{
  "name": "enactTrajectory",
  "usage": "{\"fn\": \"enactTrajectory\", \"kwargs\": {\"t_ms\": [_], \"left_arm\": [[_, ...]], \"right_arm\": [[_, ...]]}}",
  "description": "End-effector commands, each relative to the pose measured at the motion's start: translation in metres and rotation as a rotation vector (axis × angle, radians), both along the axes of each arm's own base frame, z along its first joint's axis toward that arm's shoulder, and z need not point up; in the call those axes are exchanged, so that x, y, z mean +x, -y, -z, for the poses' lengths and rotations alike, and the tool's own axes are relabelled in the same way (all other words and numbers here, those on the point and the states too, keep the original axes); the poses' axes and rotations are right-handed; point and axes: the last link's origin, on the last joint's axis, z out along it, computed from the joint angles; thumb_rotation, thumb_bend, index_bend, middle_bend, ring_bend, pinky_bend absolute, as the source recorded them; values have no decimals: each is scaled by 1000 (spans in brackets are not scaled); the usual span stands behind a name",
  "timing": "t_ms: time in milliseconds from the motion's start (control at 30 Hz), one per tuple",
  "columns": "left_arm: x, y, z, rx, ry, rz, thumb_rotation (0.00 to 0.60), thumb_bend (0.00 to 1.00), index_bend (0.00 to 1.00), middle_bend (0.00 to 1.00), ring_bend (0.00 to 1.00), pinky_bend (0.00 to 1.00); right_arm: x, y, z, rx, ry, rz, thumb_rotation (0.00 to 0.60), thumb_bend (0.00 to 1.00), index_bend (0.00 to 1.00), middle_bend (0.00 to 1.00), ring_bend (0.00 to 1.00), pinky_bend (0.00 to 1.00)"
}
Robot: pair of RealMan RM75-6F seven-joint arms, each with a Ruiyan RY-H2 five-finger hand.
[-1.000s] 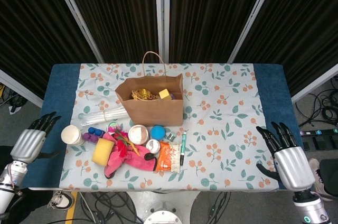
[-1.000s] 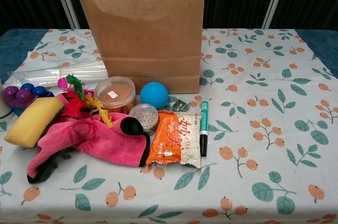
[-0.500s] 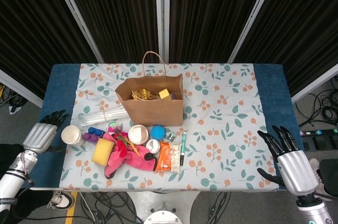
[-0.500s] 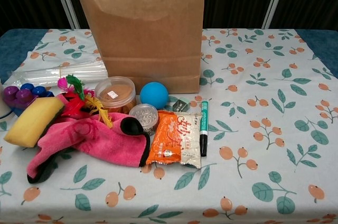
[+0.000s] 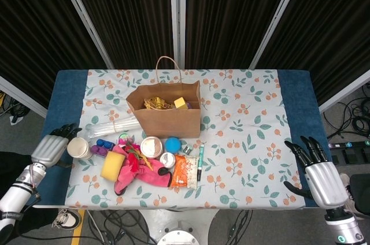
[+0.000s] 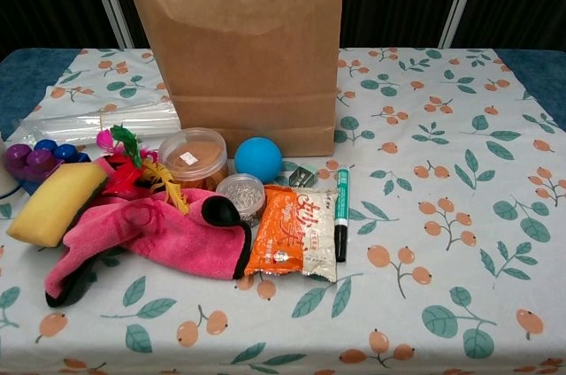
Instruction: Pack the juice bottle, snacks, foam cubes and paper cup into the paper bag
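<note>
The left hand (image 5: 51,148), empty with fingers loosely curled, sits at the bench edge. The paper cup (image 5: 78,147) stands upright just beside its fingertips, toward the bench centre; the paper bag (image 5: 165,112) lies farther beyond. The right hand (image 5: 319,173), fingers spread and empty, is well apart, so the left is nearer.

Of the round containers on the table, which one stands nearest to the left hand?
The white paper cup, beside the left hand; the two lidded tubs sit further right.
</note>
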Motion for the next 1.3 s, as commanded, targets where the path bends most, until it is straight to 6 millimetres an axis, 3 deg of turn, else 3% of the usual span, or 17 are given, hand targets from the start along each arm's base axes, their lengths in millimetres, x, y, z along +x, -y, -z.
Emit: {"fn": "enactTrajectory", "kwargs": {"t_ms": [33, 333, 800, 1300], "left_arm": [[1, -2, 2, -1, -2, 4, 600, 133, 181, 163, 111, 229], [1, -5, 7, -8, -10, -3, 600, 178, 279, 271, 214, 338], [4, -7, 11, -10, 24, -10, 600, 191, 291, 281, 227, 346], [9, -11, 10, 11, 35, -2, 600, 279, 414, 428, 393, 492]], "right_arm": [[-3, 1, 0, -2, 0, 10, 600, 4, 109, 212, 4, 0], [-6, 6, 2, 3, 2, 23, 600, 7, 117, 216, 4, 0], [-12, 14, 6, 9, -7, 46, 600, 10, 126, 220, 4, 0], [-13, 19, 9, 13, -10, 58, 600, 21, 132, 224, 4, 0]]}}
